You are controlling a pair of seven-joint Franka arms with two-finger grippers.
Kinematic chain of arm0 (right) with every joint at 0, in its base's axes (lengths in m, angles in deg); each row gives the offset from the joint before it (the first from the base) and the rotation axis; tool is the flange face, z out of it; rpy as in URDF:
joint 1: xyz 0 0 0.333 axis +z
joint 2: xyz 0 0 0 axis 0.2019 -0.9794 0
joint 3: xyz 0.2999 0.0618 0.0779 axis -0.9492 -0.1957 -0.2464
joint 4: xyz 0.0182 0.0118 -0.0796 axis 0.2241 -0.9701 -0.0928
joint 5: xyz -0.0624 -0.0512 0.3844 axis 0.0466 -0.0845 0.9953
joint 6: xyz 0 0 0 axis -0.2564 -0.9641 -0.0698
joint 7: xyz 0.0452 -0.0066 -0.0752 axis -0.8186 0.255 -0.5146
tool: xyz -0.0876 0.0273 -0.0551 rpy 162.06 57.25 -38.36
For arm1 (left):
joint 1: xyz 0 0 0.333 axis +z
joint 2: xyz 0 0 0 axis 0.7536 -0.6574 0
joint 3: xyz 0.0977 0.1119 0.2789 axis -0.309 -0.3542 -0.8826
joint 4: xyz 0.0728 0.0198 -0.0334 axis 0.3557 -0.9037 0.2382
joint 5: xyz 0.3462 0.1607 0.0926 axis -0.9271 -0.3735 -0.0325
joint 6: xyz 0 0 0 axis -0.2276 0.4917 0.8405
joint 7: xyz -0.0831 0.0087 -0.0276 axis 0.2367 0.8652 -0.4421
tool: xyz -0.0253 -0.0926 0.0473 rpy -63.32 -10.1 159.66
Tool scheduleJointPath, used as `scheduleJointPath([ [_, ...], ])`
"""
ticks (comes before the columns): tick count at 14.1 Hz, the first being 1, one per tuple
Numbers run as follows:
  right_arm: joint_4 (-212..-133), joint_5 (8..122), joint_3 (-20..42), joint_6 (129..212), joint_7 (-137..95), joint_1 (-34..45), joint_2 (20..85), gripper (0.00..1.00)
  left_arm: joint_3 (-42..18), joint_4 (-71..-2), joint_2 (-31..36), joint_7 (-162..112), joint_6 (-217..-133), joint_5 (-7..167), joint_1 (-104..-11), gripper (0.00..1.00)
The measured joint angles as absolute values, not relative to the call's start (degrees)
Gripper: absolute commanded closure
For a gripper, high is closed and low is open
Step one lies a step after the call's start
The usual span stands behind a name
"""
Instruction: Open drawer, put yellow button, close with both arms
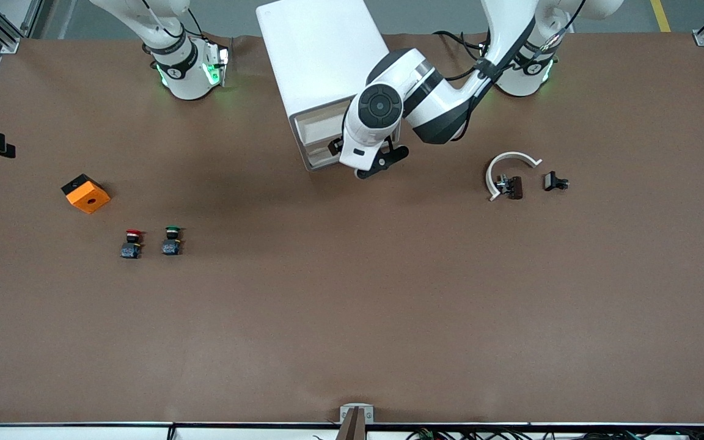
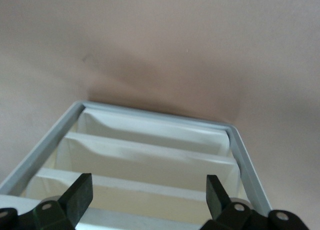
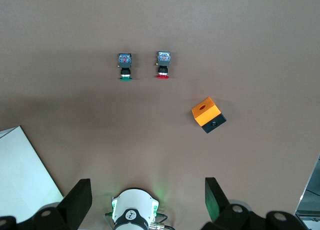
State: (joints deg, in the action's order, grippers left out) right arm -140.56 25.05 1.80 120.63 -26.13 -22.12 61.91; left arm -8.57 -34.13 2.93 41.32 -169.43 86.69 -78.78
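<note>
The white cabinet [image 1: 321, 55] stands between the two arm bases, its drawer fronts facing the front camera. The drawer [image 1: 318, 125] is the uppermost one, and I cannot tell whether it stands ajar. My left gripper [image 1: 337, 146] [image 2: 148, 190] is open, right at the cabinet's upper front, with the stepped cream fronts between its fingers [image 2: 80, 192] and nothing held. In the right wrist view, my right gripper [image 3: 148, 197] is open and empty, high over its own arm's base [image 3: 134, 210]. Its fingers show at the left edge of the front view. The yellow button is in view.
A red-capped button [image 1: 133, 242] [image 3: 162, 65] and a green-capped button [image 1: 172, 239] [image 3: 124, 66] stand side by side toward the right arm's end. The yellow button, an orange box [image 1: 86, 194] [image 3: 208, 114], lies nearby. A white curved part [image 1: 511, 165] and a small black part [image 1: 555, 181] lie toward the left arm's end.
</note>
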Motion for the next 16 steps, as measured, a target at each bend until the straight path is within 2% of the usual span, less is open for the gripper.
scheduleJointPath([
  [5, -141.07, 25.27, 1.64, 120.41, -26.13, -22.41, 63.82, 0.0, -8.56, -34.13, 1.78, 41.23, -169.43, 90.4, -79.21, 0.0],
  [9, -144.54, 25.52, 1.69, 122.9, -26.24, -20.28, 67.35, 0.0, -8.55, -34.13, 1.29, 41.23, -169.42, 92.37, -79.92, 0.0],
  [13, -146.95, 28.53, 8.26, 123.71, -24.48, -15.35, 69.05, 0.0, -8.55, -34.14, 0.63, 41.23, -169.38, 92.6, -80.43, 0.0],
  [16, -154.69, 29.88, 10.21, 129.45, -24.24, -15.44, 73.75, 0.0, -8.54, -34.1, -0.02, 41.24, -169.38, 92.63, -80.72, 0.0],
])
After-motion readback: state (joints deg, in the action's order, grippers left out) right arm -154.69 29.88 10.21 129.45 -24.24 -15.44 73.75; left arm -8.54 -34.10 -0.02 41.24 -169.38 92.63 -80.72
